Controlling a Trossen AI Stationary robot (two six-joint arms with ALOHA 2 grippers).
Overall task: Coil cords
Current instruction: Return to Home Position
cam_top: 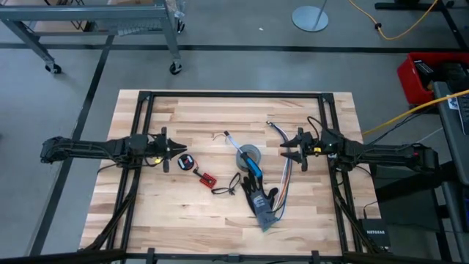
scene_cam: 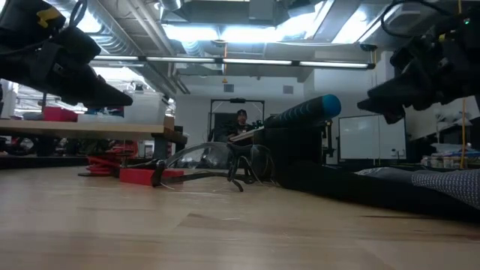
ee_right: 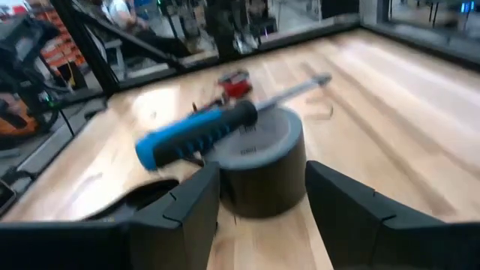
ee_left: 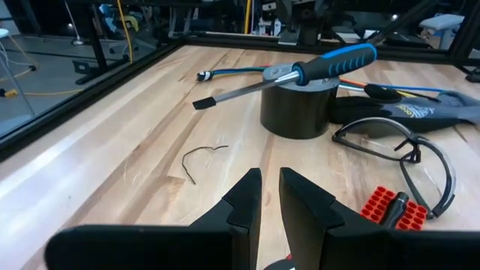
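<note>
High view: left gripper point(cam_top: 170, 152) is hovering over the left half of the bench point(cam_top: 146, 220), right gripper point(cam_top: 286, 150) over the right half. The cords point(cam_top: 185, 161) are lying as a small black-and-red bundle just beside the left gripper, joined to the red board point(cam_top: 207, 177). The tape roll point(cam_top: 253, 152) is sitting near the right gripper. Low view: both grippers are hanging clear above the bench top, carrying nothing, and the screwdriver point(scene_cam: 304, 112) is resting tilted on the roll. Left wrist view: fingers are standing a narrow slit apart, holding nothing, with the safety glasses point(ee_left: 397, 150) lying ahead. Right wrist view: fingers are standing part open, empty, with the roll sitting close in front. Risks, as I am judging them: whether the bundle is tied is too small to tell, and if loose the coil may be springing open. A low sweep by the left arm could be dragging it. The right gripper, part open and near, could be tipping the screwdriver off the roll or snagging the ribbon wires point(cam_top: 284, 176)
</note>
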